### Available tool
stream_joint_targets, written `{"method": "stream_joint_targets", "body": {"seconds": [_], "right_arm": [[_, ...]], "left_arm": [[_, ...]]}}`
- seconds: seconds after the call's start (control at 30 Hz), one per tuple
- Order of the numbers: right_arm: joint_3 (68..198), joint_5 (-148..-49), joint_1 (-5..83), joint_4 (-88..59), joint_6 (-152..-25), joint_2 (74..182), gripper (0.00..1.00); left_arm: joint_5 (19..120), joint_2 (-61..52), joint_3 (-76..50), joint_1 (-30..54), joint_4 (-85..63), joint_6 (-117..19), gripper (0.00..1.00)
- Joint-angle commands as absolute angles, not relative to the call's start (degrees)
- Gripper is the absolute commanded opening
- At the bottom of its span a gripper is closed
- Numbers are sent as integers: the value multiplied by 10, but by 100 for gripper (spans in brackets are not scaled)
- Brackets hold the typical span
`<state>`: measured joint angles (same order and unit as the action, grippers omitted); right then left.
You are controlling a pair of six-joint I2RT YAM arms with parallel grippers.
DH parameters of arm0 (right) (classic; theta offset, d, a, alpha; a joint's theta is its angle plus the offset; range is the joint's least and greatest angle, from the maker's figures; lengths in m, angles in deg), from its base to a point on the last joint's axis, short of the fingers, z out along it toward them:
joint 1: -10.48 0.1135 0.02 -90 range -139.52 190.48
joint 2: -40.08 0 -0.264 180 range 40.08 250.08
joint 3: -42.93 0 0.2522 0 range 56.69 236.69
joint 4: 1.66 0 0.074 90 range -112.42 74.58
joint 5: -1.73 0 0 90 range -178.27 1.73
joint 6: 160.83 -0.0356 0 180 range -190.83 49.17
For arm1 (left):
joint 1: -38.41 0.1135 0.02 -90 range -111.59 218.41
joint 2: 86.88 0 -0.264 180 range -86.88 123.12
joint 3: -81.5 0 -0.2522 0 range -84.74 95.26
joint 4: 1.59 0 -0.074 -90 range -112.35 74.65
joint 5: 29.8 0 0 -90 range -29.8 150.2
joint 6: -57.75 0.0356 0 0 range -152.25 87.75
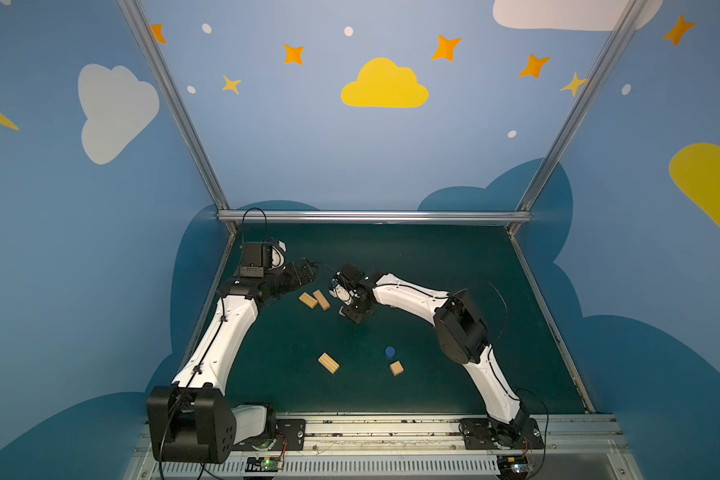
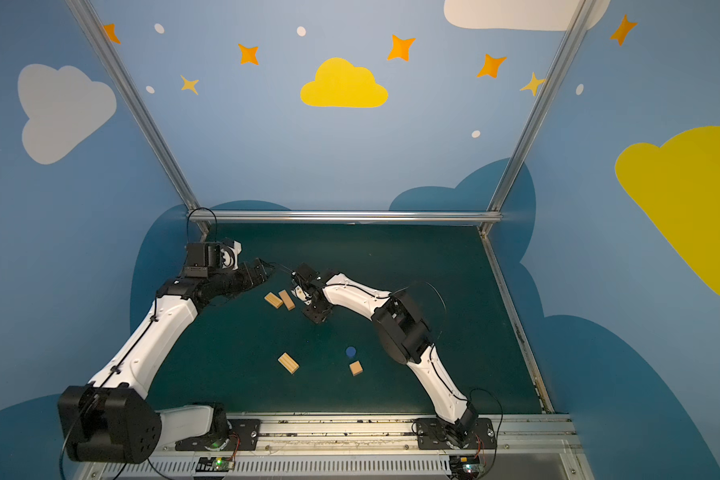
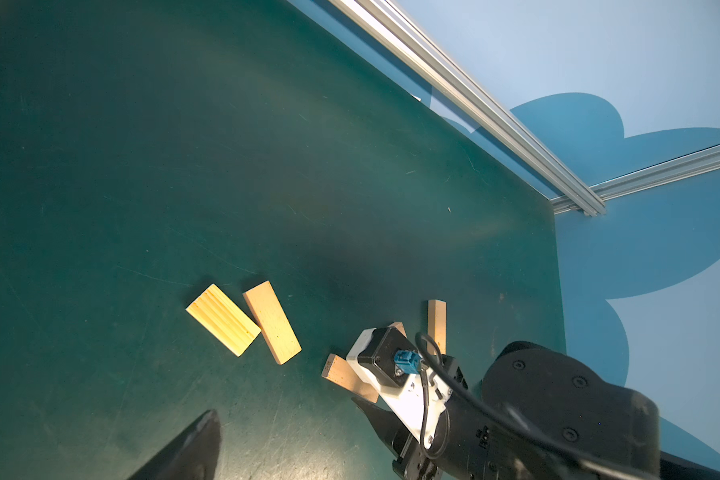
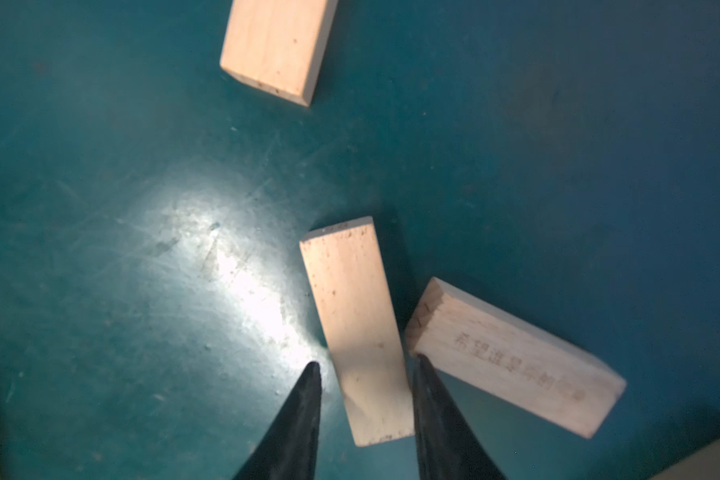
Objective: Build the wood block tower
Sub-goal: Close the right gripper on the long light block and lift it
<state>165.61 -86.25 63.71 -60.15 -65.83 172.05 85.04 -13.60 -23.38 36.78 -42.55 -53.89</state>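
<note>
Groundwork only: no tower anywhere, wood blocks scattered flat on the green table. Nearest, just in front of the blue round piece, a tan cube; left of that piece, a lone bar. Beyond the blue piece, right pincer slightly spread astride a plain bar, slivers of gap on both sides, pinching nothing; an engraved bar just beside one fingertip. Farther back and left of the blue piece, two bars side by side, then left pincer, spread wide and empty.

Likely step: taking a first base bar. Centre over the plain bar, square to its long sides, keep clear of the engraved neighbour while closing, then lift straight up to avoid dragging it.
</note>
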Motion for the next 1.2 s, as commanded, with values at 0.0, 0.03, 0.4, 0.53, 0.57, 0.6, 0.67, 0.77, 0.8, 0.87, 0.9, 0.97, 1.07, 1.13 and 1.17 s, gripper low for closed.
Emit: {"method": "stream_joint_targets", "body": {"seconds": [0.0, 0.03, 0.4, 0.53, 0.57, 0.6, 0.67, 0.77, 0.8, 0.87, 0.9, 0.97, 1.07, 1.13, 1.17], "right_arm": [[1670, -864, 635, -623, -651, 1740, 37], [1670, -866, 635, -623, -652, 1740, 36], [1667, -872, 638, -631, -649, 1732, 26], [1666, -872, 640, -629, -651, 1724, 21], [1666, -872, 640, -628, -652, 1721, 20], [1665, -874, 641, -628, -652, 1718, 18], [1666, -873, 642, -628, -652, 1713, 16], [1663, -873, 644, -627, -654, 1704, 11], [1661, -873, 644, -626, -656, 1700, 9], [1654, -874, 645, -622, -660, 1693, 7], [1650, -875, 645, -620, -663, 1688, 6], [1643, -878, 646, -614, -668, 1679, 3], [1632, -880, 647, -608, -676, 1668, 0], [1629, -879, 649, -606, -680, 1663, 0], [1627, -879, 649, -605, -682, 1660, 0]], "left_arm": [[850, -140, -237, 368, -425, -530, 100], [851, -140, -237, 368, -425, -531, 100], [850, -141, -237, 368, -425, -530, 100], [849, -140, -237, 368, -426, -530, 100], [849, -141, -237, 368, -427, -529, 100], [849, -142, -237, 368, -426, -530, 100], [849, -142, -236, 368, -426, -530, 100], [849, -142, -237, 368, -426, -529, 100], [849, -142, -237, 368, -426, -529, 100], [848, -143, -237, 368, -426, -529, 100], [849, -142, -237, 368, -426, -529, 100], [848, -143, -237, 368, -426, -529, 100], [847, -143, -237, 368, -426, -529, 100], [846, -143, -237, 368, -426, -529, 100], [846, -143, -237, 368, -426, -529, 100]]}}
